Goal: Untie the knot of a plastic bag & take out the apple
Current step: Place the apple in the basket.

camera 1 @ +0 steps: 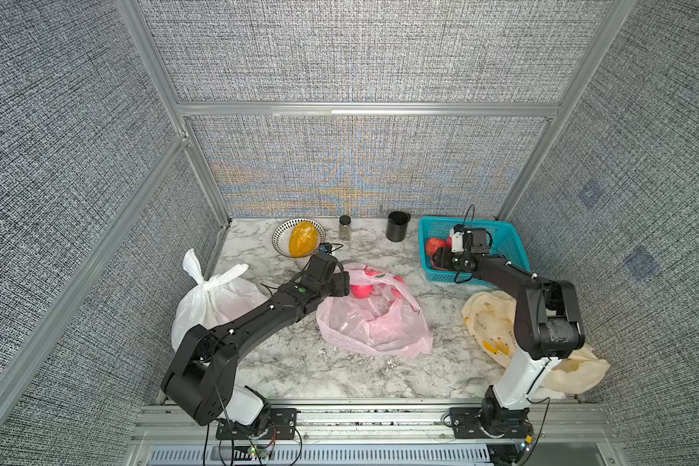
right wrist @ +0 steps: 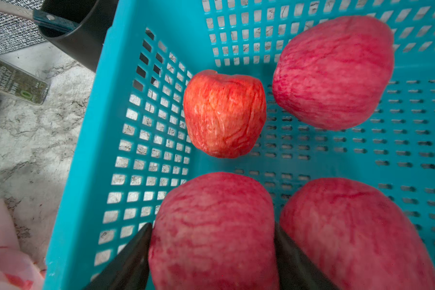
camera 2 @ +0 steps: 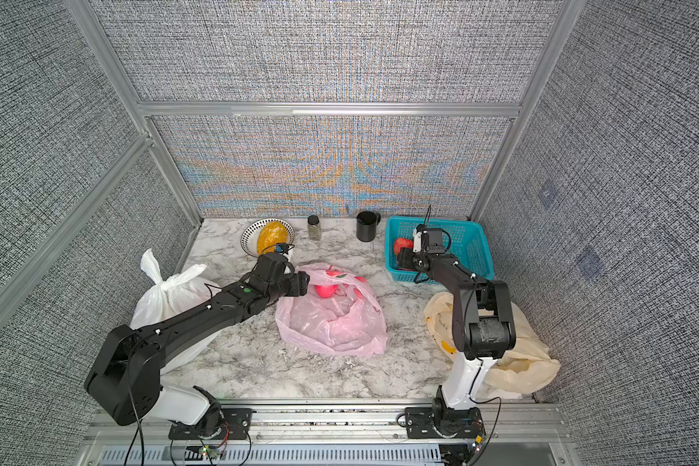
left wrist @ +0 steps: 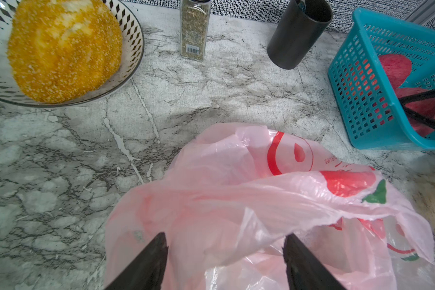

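Your right pincer is reaching down into the turquoise perforated plastic basket and is straddling a dark red apple with its jaws part open. That apple is sitting low among three other red apples. You are likely about to pick it up, so be closing the jaws before you are lifting. Be rising straight up, too, so the fingers are not nudging the fruit's close neighbour. Your left pincer is standing open over the translucent pink plastic bag, pinching nothing, with the film lying loose beneath it. That bag is lying on the marble-patterned desk, and its gaping mouth suggests it is already untied. A pink-red apple is showing inside it in both top views.
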Available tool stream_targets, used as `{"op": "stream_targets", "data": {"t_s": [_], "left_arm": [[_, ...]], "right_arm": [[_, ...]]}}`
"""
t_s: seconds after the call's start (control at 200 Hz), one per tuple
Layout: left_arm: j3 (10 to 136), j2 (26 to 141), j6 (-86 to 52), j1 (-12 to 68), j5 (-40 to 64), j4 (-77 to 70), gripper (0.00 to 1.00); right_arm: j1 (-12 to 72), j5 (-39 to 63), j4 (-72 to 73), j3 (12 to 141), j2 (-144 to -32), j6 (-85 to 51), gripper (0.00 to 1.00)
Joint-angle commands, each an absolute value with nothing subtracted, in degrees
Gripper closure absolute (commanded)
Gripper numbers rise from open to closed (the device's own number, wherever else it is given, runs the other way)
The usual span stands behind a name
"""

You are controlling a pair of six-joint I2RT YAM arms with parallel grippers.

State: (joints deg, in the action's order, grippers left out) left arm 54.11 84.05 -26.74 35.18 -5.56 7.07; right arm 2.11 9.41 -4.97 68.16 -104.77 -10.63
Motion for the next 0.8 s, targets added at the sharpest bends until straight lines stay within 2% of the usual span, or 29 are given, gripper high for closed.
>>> {"op": "stream_targets", "data": {"t_s": [0.0, 0.085, 0.37, 0.505, 0.661, 0.796], "left_arm": [[54.67, 84.37, -25.71, 35.24, -5.07, 7.11, 0.36], [54.88, 84.38, -25.66, 35.24, -5.10, 7.28, 0.43], [55.63, 84.71, -25.09, 35.24, -5.01, 7.98, 0.48], [55.89, 84.54, -24.62, 35.24, -4.68, 8.04, 0.54], [55.79, 84.19, -24.46, 35.33, -4.10, 7.30, 0.65], [55.64, 83.68, -24.33, 35.42, -3.53, 6.25, 0.74]], "right_arm": [[2.11, 10.09, -3.87, 68.03, -105.45, -11.33, 0.23], [2.26, 10.13, -3.87, 68.12, -105.55, -11.39, 0.19], [2.80, 9.42, -4.86, 68.81, -103.16, -11.47, 0.09], [3.83, 8.97, -5.99, 69.67, -98.90, -11.26, 0.02], [6.47, 12.48, -7.67, 69.64, -92.96, -11.09, 0.02], [12.74, 14.06, -9.70, 67.41, -87.39, -11.17, 0.02]]}}
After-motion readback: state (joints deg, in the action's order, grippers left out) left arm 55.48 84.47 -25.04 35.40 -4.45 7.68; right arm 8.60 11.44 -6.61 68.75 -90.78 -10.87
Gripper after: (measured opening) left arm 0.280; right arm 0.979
